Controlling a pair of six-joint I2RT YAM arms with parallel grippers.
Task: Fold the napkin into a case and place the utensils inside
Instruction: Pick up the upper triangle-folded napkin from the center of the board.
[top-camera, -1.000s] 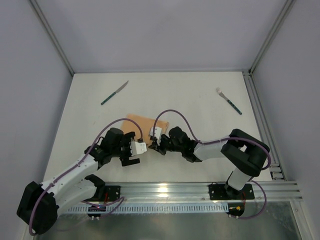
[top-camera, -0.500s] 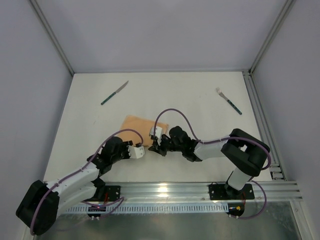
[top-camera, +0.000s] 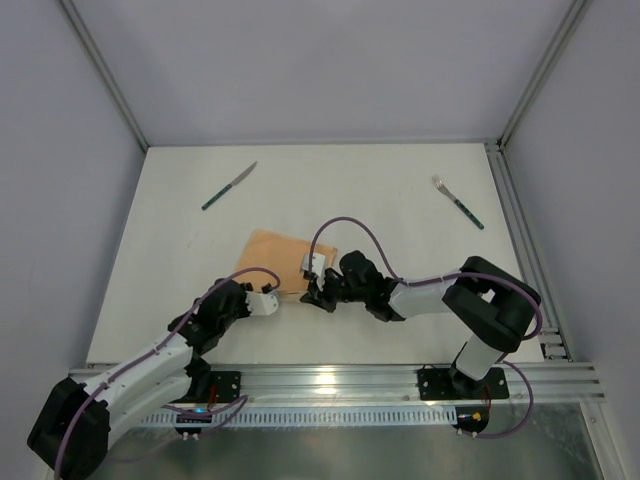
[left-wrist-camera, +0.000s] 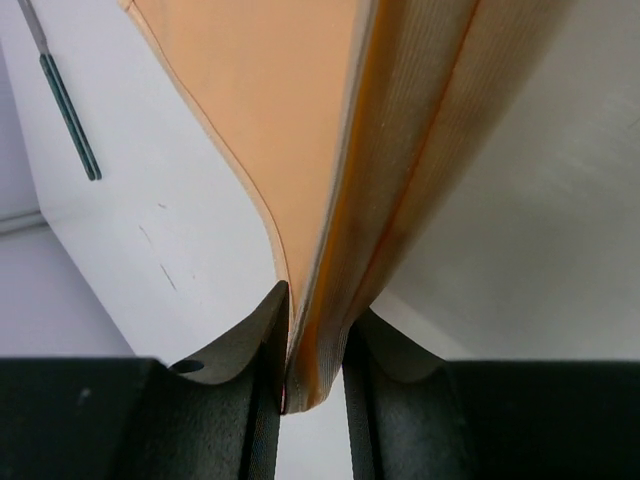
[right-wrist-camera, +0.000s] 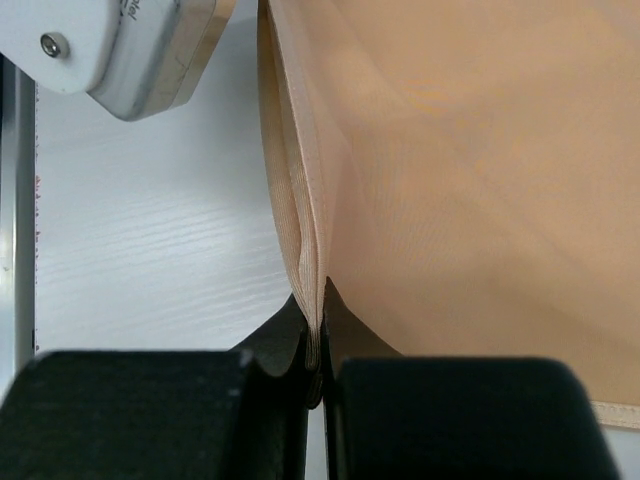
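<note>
Two pinches held your folded napkin (top-camera: 278, 256) at lower centre of the overhead frame: your left gripper (left-wrist-camera: 315, 342) clamped on its near left corner, your right gripper (right-wrist-camera: 316, 335) on its near right edge, while the knife (top-camera: 229, 187) lay upper left and the fork (top-camera: 458, 203) upper right.

you have a white table (top-camera: 400, 270): on it lie the knife (top-camera: 229, 186) far left, the fork (top-camera: 458, 203) far right, and the peach napkin (top-camera: 272, 255) nearer you.
</note>
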